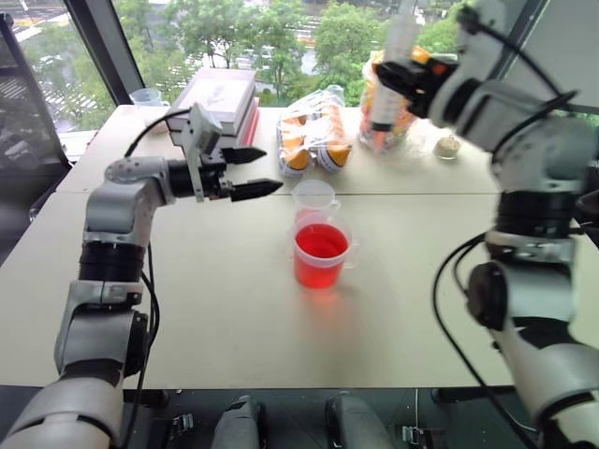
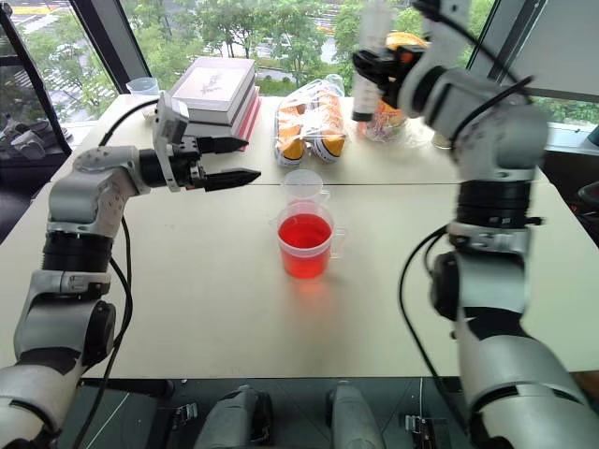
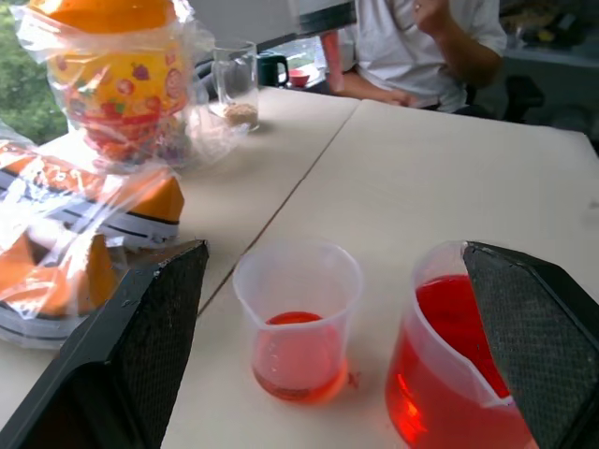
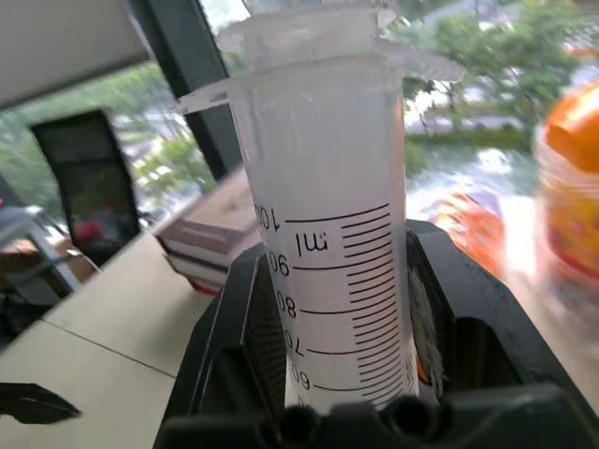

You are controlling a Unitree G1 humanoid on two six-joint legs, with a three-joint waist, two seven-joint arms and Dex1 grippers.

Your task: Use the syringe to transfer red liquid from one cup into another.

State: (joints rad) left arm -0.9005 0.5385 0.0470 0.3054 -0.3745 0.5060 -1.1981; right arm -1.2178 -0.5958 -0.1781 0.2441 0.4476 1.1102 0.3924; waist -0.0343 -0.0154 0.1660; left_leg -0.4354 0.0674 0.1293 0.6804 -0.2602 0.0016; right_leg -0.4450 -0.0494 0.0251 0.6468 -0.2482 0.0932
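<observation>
Right wrist view has the right gripper point(image 1: 404, 77) clenched on the syringe point(image 4: 332, 243), lifted upright above the table, its light, slick barrel best held mid-length, while the left gripper point(image 1: 255, 172) stands released.

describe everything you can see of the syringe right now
The syringe is a thick clear plastic tube with black graduation lines, numbers and an "ml" mark printed down its barrel, and a flared flange at the top. It stands roughly upright, clamped across the barrel by the right gripper, raised above the far side of the table, clear of both cups. Its barrel looks whitish, with no red liquid visible in it.
</observation>
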